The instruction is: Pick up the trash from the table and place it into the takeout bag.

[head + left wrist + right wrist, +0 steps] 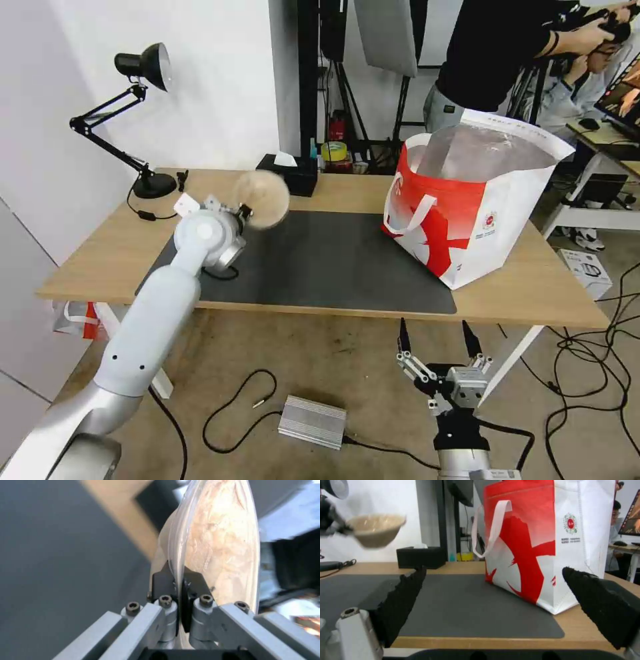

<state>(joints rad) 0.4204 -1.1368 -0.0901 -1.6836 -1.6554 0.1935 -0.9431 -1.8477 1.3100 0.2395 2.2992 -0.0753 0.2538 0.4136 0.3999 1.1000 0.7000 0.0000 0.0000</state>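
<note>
My left gripper (245,215) is shut on the rim of the beige bowl (263,199) and holds it tilted in the air over the left end of the dark mat (320,260). The left wrist view shows the fingers (163,580) pinching the bowl (220,537) rim. From the right wrist view the bowl (375,530) hangs above the table, left of the takeout bag (533,542). The takeout bag (467,200) stands open and upright on the table's (100,253) right half. Below the table's front edge my right gripper (437,340) stands open with nothing in it; it appears again, open (493,571).
A black tissue box (288,175) and a black desk lamp (143,120) stand at the back of the table. People stand behind the bag. Cables and a silver box (312,421) lie on the floor. A red-and-white plastic bag (77,319) hangs under the left end.
</note>
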